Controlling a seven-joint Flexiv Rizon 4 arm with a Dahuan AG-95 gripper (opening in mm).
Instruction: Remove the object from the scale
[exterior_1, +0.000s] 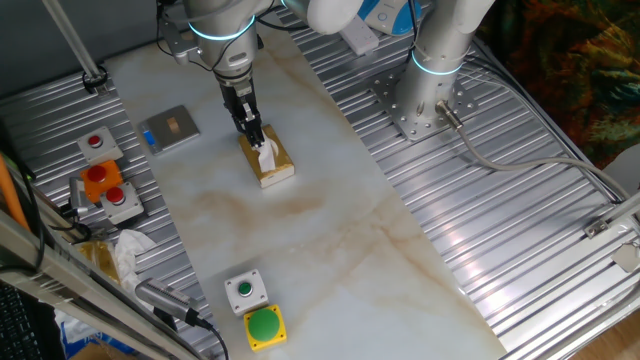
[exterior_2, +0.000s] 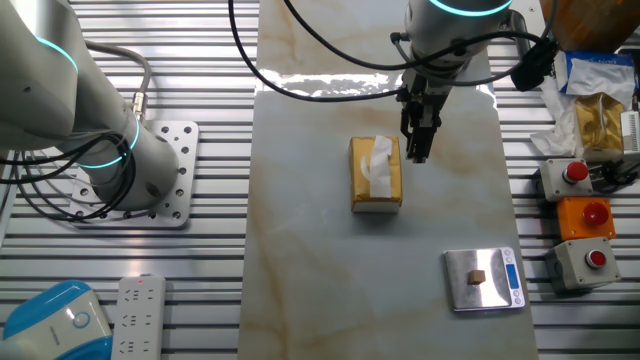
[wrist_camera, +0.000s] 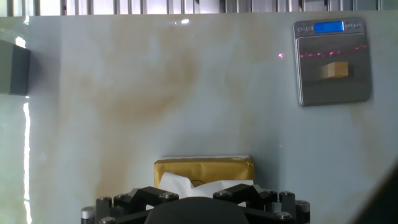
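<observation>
The object, a tiny tan block, lies on the scale, a flat grey square with a blue strip, at the near right in the other fixed view. Both show in the hand view at the upper right, block on scale, and in one fixed view, block on scale. My gripper hangs above the table beside a gold-brown tissue box, well away from the scale. Its fingers look closed and hold nothing. It also shows in both fixed views.
The tissue box sits just ahead of the hand. Red-button boxes and an orange one stand right of the scale. Green-button boxes stand at the table's end. A second arm's base is bolted alongside.
</observation>
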